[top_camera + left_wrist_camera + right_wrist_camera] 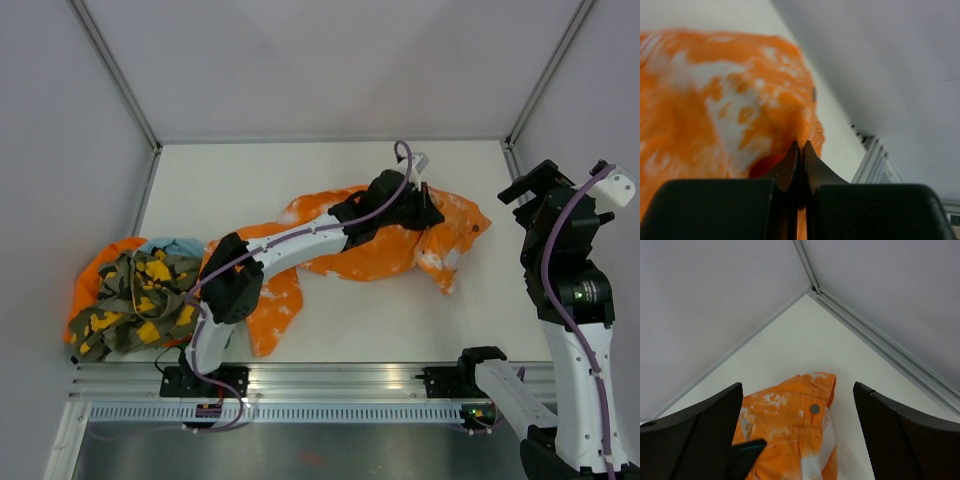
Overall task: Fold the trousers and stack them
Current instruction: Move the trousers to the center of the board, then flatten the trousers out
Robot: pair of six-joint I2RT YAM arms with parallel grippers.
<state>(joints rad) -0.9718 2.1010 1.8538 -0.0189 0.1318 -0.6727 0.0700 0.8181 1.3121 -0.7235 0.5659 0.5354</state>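
The left claw [801, 146] is clamped on a thin ridge of the trousers [390, 258], sprawled on the worktop [330, 170] from 8 o'clock to 2 o'clock; so small a pinch could slip. The right claw [798, 386] hangs wide apart at 3 o'clock, so a 1-sided pull may bunch them.

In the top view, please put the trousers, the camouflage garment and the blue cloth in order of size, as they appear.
1. trousers, spread out widest.
2. camouflage garment, bunched up.
3. blue cloth; only a small part shows beside the camouflage garment, so its real size is unsure.
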